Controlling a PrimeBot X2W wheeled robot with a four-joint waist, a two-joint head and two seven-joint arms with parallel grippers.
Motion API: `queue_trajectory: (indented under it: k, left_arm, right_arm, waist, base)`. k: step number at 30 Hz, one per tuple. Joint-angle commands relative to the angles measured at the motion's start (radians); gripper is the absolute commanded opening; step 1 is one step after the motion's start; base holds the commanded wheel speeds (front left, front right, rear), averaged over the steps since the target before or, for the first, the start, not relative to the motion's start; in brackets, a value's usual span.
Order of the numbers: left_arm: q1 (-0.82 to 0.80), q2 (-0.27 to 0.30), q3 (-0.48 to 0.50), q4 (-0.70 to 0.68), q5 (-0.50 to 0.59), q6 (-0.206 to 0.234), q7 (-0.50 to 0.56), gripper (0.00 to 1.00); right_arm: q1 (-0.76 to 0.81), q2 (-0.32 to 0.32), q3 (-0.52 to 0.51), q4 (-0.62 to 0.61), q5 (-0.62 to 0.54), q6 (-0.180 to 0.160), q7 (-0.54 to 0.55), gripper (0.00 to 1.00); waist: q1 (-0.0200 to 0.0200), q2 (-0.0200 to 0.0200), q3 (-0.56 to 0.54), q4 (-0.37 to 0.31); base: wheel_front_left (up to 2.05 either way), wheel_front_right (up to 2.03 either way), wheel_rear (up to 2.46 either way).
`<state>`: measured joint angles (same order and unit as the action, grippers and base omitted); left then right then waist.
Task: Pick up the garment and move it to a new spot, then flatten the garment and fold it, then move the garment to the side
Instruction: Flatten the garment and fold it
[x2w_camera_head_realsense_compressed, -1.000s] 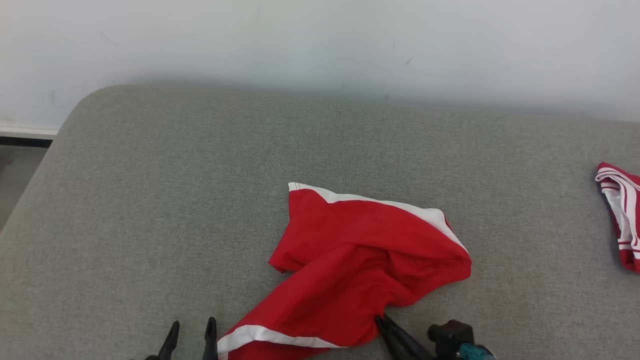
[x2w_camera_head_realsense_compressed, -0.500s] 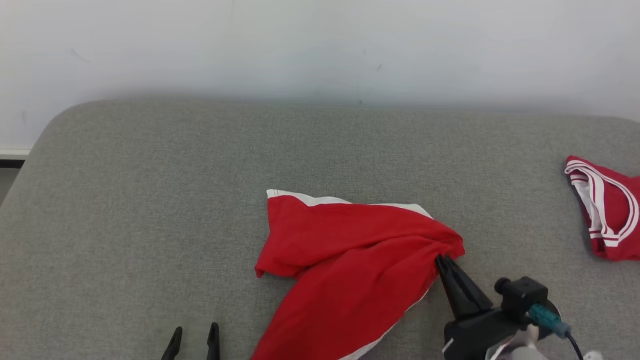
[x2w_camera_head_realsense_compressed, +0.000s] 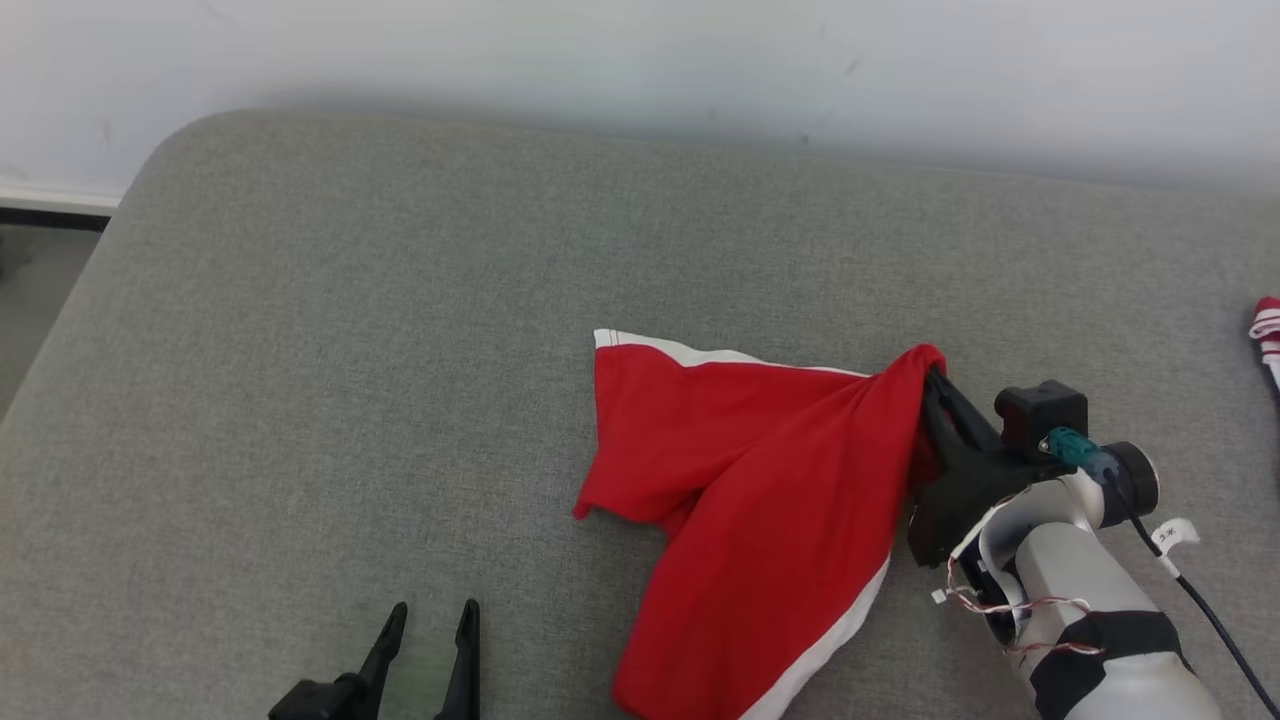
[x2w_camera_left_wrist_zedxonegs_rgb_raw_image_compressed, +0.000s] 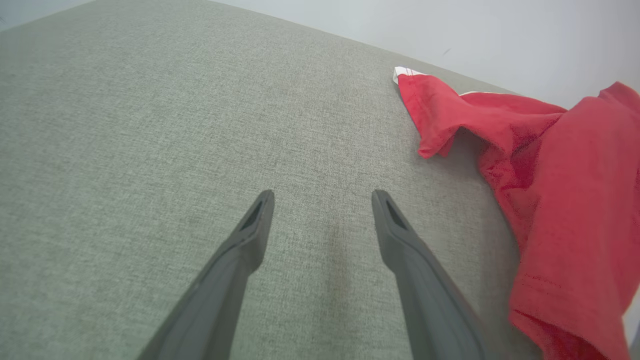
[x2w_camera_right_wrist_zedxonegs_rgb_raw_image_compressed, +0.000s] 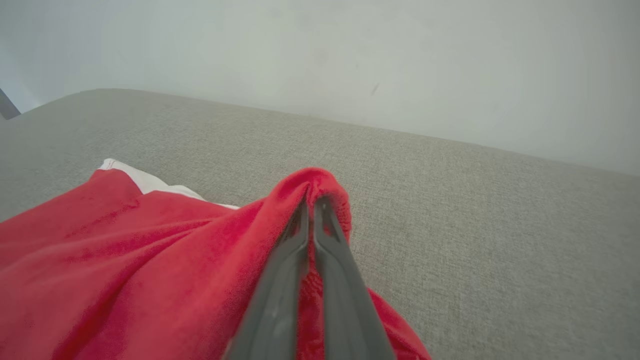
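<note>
one garment (x2w_camera_head_realsense_compressed: 760, 480) pinched in right tool (x2w_camera_head_realsense_compressed: 932, 376) — head view catches second garment (x2w_camera_head_realsense_compressed: 1267, 326)

Plain indoor room, type unclear: grey fabric-covered surface (x2w_camera_head_realsense_compressed: 400, 300) against bare white wall (x2w_camera_head_realsense_compressed: 600, 50).

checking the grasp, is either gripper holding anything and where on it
The right gripper pinches the red garment by a bunched, lifted fold at its edge; the left gripper is open, holding nothing.
</note>
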<state>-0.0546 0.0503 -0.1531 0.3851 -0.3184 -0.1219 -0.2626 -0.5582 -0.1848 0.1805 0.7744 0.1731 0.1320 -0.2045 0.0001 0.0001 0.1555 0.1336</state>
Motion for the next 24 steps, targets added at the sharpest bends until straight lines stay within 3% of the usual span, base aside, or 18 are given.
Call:
queue_trajectory:
  k: [1,3,4,5,12,24]
  left_arm:
    - [-0.019,0.000,-0.002,-0.005,-0.011,0.005,-0.003,1.00]
    - [-0.026,0.000,-0.006,-0.006,-0.013,0.007,-0.003,1.00]
    - [-0.031,0.000,-0.008,-0.008,-0.013,0.007,-0.003,1.00]
    - [-0.035,0.000,-0.010,-0.009,-0.012,0.007,-0.003,1.00]
    - [-0.032,0.000,-0.005,-0.025,0.001,0.006,-0.003,1.00]
    - [-0.004,0.000,-0.003,-0.050,0.017,0.000,-0.003,1.00]
  right_arm:
    - [-0.029,0.003,-0.020,0.038,-0.021,-0.003,-0.011,0.00]
    - [-0.064,0.014,-0.047,0.092,-0.042,-0.003,-0.026,0.00]
    - [-0.079,0.019,-0.059,0.114,-0.052,-0.003,-0.031,0.37]
    - [-0.089,0.023,-0.067,0.133,-0.061,-0.003,-0.038,1.00]
    - [-0.057,0.026,-0.140,0.179,-0.072,-0.003,-0.060,1.00]
    - [0.244,0.043,-0.251,-0.095,-0.030,-0.003,-0.061,1.00]
  waist:
    - [-0.0001,-0.0001,0.044,0.041]
    - [-0.0001,-0.0001,0.051,0.045]
    - [-0.0001,-0.0001,0.052,0.044]
    - [-0.0001,-0.0001,0.052,0.042]
    - [-0.0001,-0.0001,0.013,-0.009]
    - [-0.0001,-0.0001,-0.046,-0.096]
  base:
    - [0.00,0.00,0.00]
    - [0.00,0.00,0.00]
    - [0.00,0.00,0.00]
    - [0.00,0.00,0.00]
    - [0.00,0.00,0.00]
    - [0.00,0.00,0.00]
